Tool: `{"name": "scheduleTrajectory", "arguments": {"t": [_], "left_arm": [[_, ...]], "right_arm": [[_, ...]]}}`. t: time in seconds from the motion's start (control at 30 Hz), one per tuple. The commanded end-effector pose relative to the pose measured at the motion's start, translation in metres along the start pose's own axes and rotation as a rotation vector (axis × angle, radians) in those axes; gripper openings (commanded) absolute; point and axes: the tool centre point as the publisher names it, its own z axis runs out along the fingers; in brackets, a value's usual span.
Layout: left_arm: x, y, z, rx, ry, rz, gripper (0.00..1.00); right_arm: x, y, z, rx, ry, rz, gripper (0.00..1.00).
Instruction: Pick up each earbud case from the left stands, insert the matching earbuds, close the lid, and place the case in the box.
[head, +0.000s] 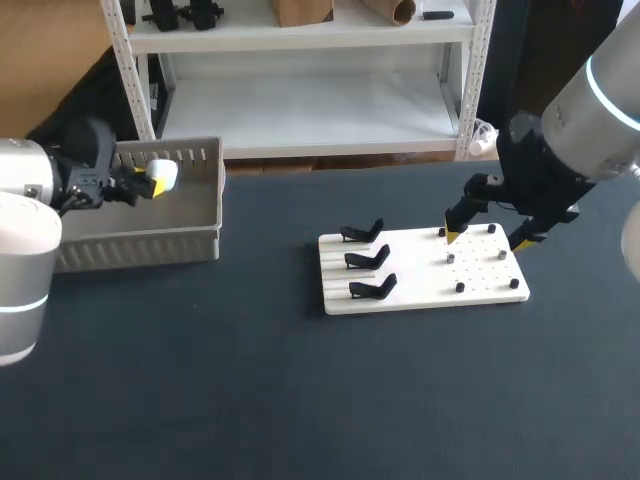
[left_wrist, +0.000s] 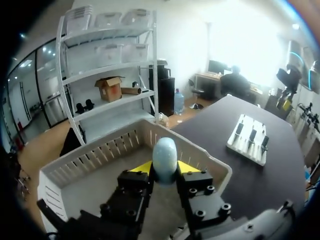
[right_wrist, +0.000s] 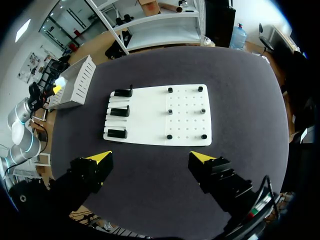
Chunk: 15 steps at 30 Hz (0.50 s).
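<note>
Starting on the left side: the left gripper (head: 140, 186) is clamped on a pale, smooth, egg-shaped earbud case (head: 164, 176), one yellow tip on each side of it. It hangs over the inside of the grey slotted plastic box (head: 150, 243), near the box's back wall. The head view only gives a side glimpse of this. The left wrist view is way clearer: the earbud case (left_wrist: 165, 155) stands upright between the fingers of the left gripper (left_wrist: 165, 168), with the box (left_wrist: 112, 150) spread out under and ahead of it. I can't tell from either view how high it sits above the box floor.

Moving right across the dark table (head: 250, 400), there's a flat white rectangular board (head: 420, 272) well apart from the box. Three black stands (head: 367, 259) sit in a row on its left half, and small black pegs (head: 460, 287) dot the right half.

Over that right half is the right gripper (head: 487, 239), fingers spread wide with nothing between them. The right wrist view looks straight down past the right gripper (right_wrist: 151, 157). It shows the whole board (right_wrist: 185, 122), the stands (right_wrist: 119, 111) and six pegs (right_wrist: 170, 111) in two columns. Off beyond the board it also catches the box (right_wrist: 75, 82) and the left arm (right_wrist: 22, 117) beside it.
</note>
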Motion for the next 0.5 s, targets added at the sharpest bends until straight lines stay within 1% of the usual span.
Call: {"name": "scheduleTrajectory", "arguments": {"t": [0.03, 0.13, 0.23, 0.37, 0.4, 0.43, 0.47, 0.5], "left_arm": [[-0.013, 0.009, 0.016, 0.004, 0.063, 0.002, 0.00], [-0.017, 0.011, 0.021, 0.009, 0.103, 0.013, 0.00], [-0.018, 0.011, 0.024, 0.004, 0.103, 0.008, 0.00], [-0.026, 0.014, 0.026, -0.021, 0.097, -0.003, 0.00], [-0.028, 0.014, 0.026, -0.023, 0.093, -0.004, 0.09], [-0.028, 0.014, 0.026, -0.024, 0.091, -0.005, 0.34], [-0.030, 0.013, 0.025, -0.026, 0.091, -0.004, 0.51], [-0.031, 0.012, 0.024, -0.030, 0.091, -0.003, 0.89]], "right_arm": [[0.000, 0.000, 0.001, -0.002, 0.000, -0.001, 1.00], [0.000, 0.000, 0.001, -0.002, 0.000, -0.001, 1.00], [0.000, 0.000, 0.001, -0.002, 0.000, -0.001, 1.00], [0.000, 0.000, 0.001, -0.002, 0.000, -0.001, 1.00], [0.000, 0.000, 0.001, -0.002, 0.000, -0.001, 1.00], [0.000, 0.000, 0.001, -0.002, 0.000, -0.001, 1.00], [0.000, 0.000, 0.001, -0.002, 0.000, -0.001, 1.00], [0.000, 0.000, 0.001, -0.002, 0.000, -0.001, 1.00]]}}
